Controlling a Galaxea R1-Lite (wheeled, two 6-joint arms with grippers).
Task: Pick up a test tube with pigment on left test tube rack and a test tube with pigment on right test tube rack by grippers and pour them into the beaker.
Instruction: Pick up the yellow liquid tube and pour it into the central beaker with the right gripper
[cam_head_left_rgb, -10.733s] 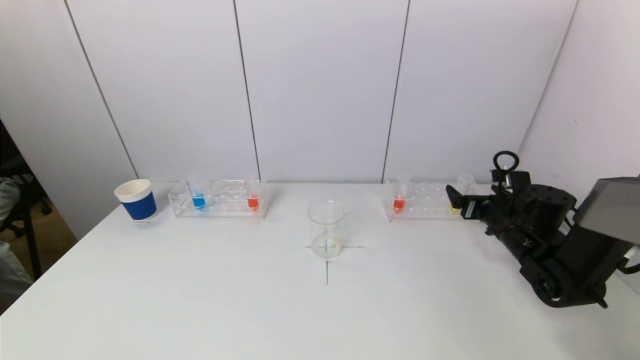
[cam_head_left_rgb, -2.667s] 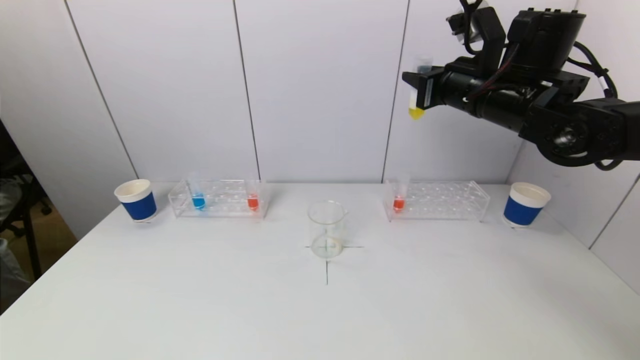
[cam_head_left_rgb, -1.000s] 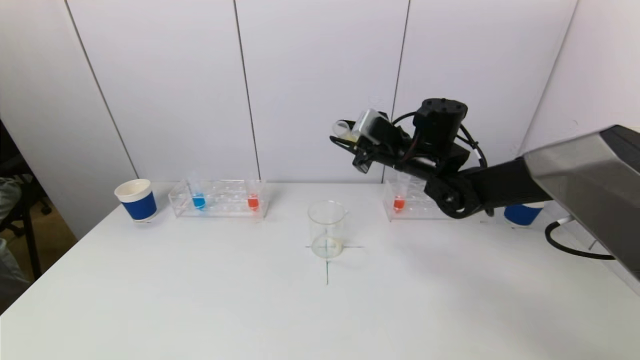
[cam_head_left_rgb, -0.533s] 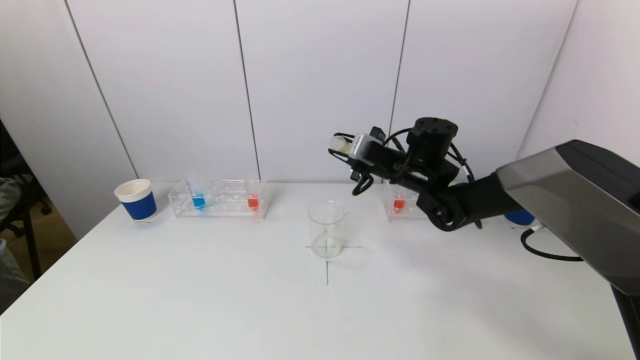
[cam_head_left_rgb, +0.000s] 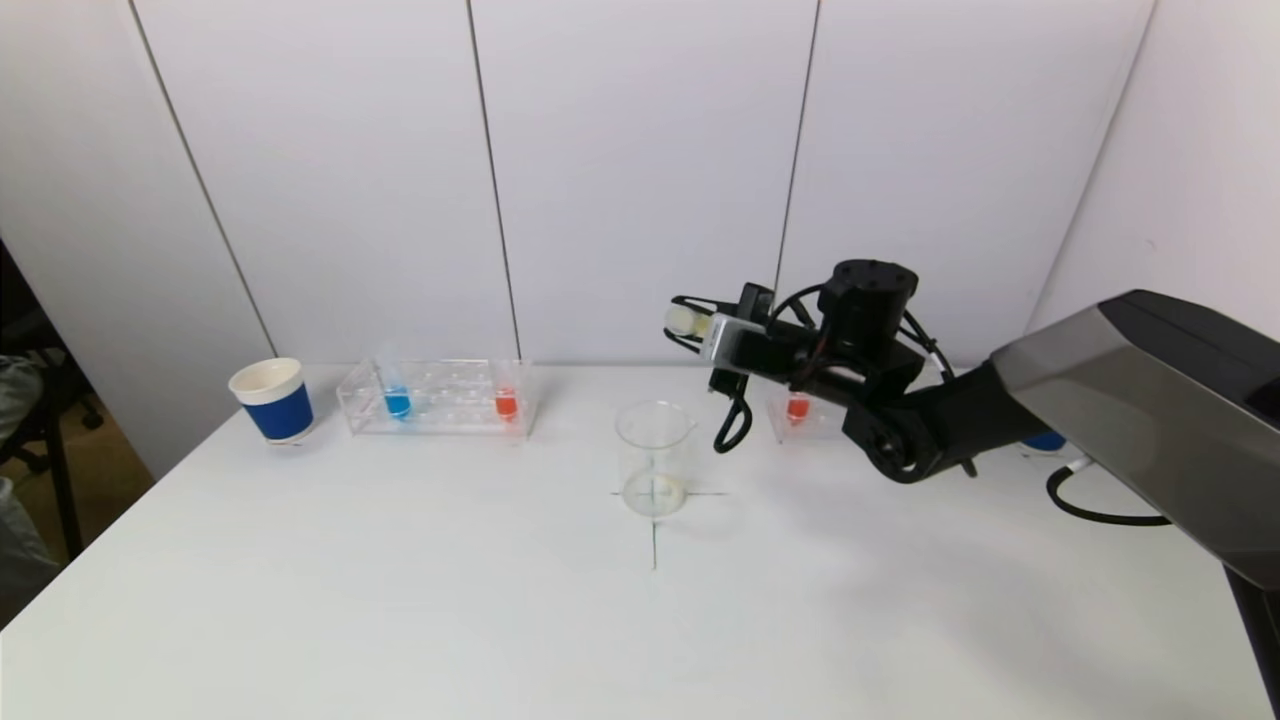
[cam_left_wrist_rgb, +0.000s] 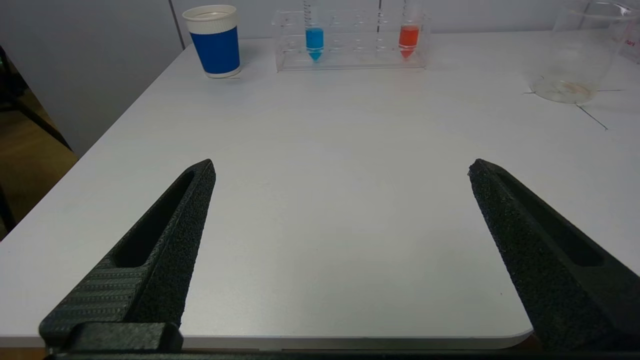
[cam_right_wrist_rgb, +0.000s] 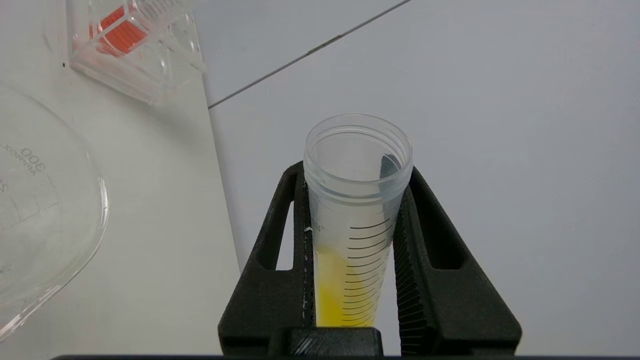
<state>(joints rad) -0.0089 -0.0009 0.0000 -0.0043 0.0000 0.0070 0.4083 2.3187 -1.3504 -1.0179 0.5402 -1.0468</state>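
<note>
While my right arm (cam_head_left_rgb: 1000, 420) reaches across the white table (cam_head_left_rgb: 500, 620), partly hiding the right rack (cam_head_left_rgb: 790, 425) behind it, my right gripper (cam_head_left_rgb: 690, 322) hangs just above and to the right of the beaker (cam_head_left_rgb: 654, 458), clamped on a tube (cam_right_wrist_rgb: 356, 210) tipped nearly level, yellow pigment pooled low inside, mouth toward the beaker. One red tube (cam_head_left_rgb: 797, 407) stands in that rack. Far left sit the left rack (cam_head_left_rgb: 440, 398), with a blue tube (cam_head_left_rgb: 397, 402) and another red tube (cam_head_left_rgb: 506, 404), and a blue cup (cam_head_left_rgb: 272, 400). My left gripper (cam_left_wrist_rgb: 340, 170) hovers spread wide over the table's near edge, holding nothing.
</note>
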